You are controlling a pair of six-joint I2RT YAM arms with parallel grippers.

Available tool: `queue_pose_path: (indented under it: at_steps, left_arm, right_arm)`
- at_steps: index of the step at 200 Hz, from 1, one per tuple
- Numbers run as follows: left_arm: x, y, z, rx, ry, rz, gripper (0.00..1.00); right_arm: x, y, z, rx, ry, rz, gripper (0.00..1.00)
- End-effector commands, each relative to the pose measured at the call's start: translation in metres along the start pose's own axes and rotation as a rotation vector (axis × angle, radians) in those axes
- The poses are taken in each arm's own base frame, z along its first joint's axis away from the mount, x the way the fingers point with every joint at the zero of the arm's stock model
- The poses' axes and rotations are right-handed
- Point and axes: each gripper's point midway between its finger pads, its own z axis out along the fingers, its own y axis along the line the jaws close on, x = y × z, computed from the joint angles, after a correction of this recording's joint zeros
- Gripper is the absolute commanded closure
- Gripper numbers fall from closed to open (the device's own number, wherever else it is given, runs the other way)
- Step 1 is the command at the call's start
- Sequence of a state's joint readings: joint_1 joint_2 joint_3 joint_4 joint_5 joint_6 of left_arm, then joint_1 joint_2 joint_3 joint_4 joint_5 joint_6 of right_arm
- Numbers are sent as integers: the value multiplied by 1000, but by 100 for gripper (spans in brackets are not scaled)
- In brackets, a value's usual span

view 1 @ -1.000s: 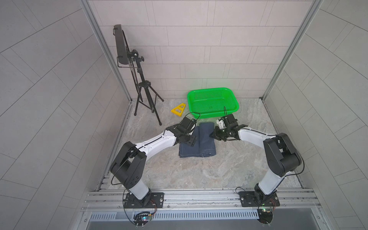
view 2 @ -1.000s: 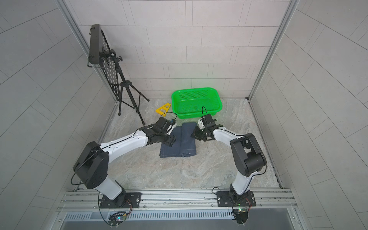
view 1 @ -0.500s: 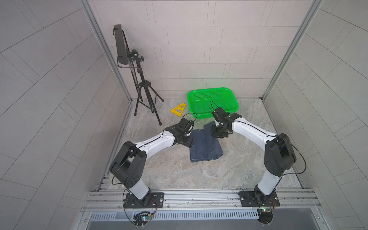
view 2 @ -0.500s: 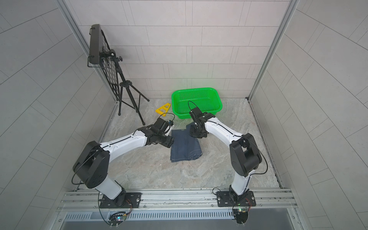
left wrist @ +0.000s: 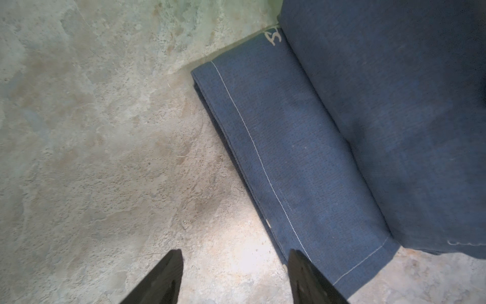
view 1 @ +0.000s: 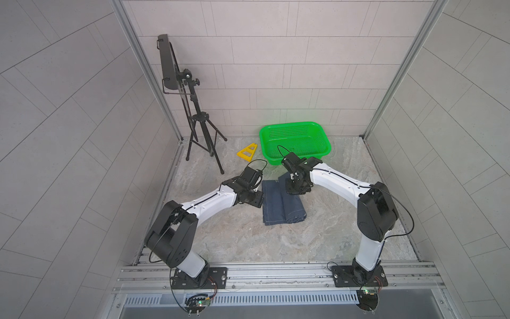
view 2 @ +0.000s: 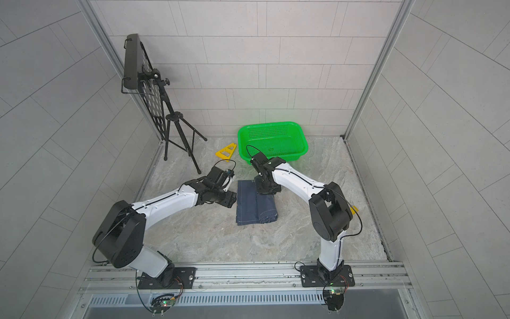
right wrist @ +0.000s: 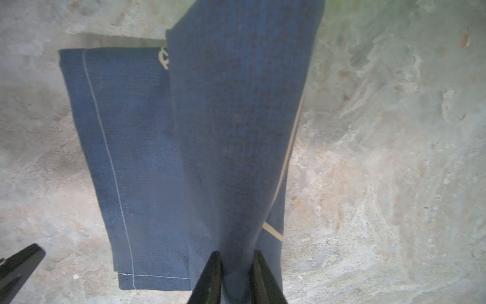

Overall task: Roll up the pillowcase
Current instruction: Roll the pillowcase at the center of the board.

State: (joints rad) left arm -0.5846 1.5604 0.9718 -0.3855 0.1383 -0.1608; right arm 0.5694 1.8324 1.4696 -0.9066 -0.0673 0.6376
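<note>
Right gripper [right wrist: 236,253] is drawing the pillowcase [view 1: 278,207] flap over its flat half since a second ago, fingers easing yet pinching a fold between them. Left gripper [left wrist: 234,251] is hovering released, hem beside one fingertip. Rolling is apparently starting.

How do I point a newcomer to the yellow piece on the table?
Start at the green basket against the back wall, then look toward the black tripod stand beside it. On the marble table between them lies a small flat triangle. It is a yellow frame with cut-out windows, whereas the basket is green mesh and the stand is black.
</note>
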Motion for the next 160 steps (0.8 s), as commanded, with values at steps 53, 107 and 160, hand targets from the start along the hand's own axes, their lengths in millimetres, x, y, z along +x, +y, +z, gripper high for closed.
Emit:
queue_pose_path:
  at_steps: [53,107,160]
  left_arm:
    - [-17,-12,-5,57,-29,-15,30]
    - [-43,-49,6,133,-56,2,31]
    - [-65,-94,39,236,-38,1,35]
  right_arm:
    - [4,-35,19,-115,20,126,78]
    - [-8,-46,25,-329,-29,201,67]
    - [-11,-67,23,-535,-86,288,51]
